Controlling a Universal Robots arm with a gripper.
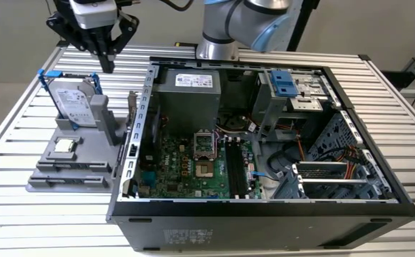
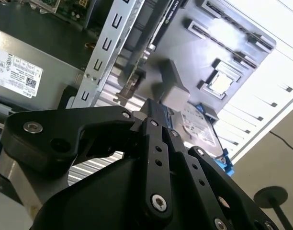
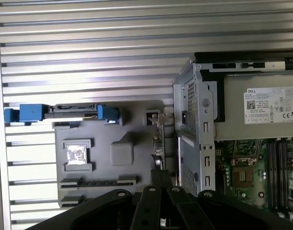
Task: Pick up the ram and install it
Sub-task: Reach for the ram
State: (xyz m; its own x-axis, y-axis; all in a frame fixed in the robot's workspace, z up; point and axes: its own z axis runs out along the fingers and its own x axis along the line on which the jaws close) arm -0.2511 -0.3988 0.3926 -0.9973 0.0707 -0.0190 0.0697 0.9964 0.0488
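The ram [image 1: 131, 110] is a thin stick standing on edge at the grey holder's [image 1: 64, 176] front end; the first wrist view shows the ram [image 3: 158, 136] edge-on. My gripper [image 1: 107, 66] hangs high above the table, behind the holder and the hard drive, well apart from the ram. Its black fingers point down and are shut with nothing between them, as both wrist views show the gripper [image 3: 161, 175] [image 2: 153, 106]. The dark memory slots [image 1: 236, 167] lie on the green motherboard inside the open case.
A silver hard drive in a blue frame [image 1: 75, 101] stands upright on the holder, and a square processor chip [image 1: 66, 144] lies in front of it. The open case [image 1: 264, 211] with its metal wall [image 1: 144, 107] rises right beside the holder. The robot base [image 1: 218, 48] stands behind the case.
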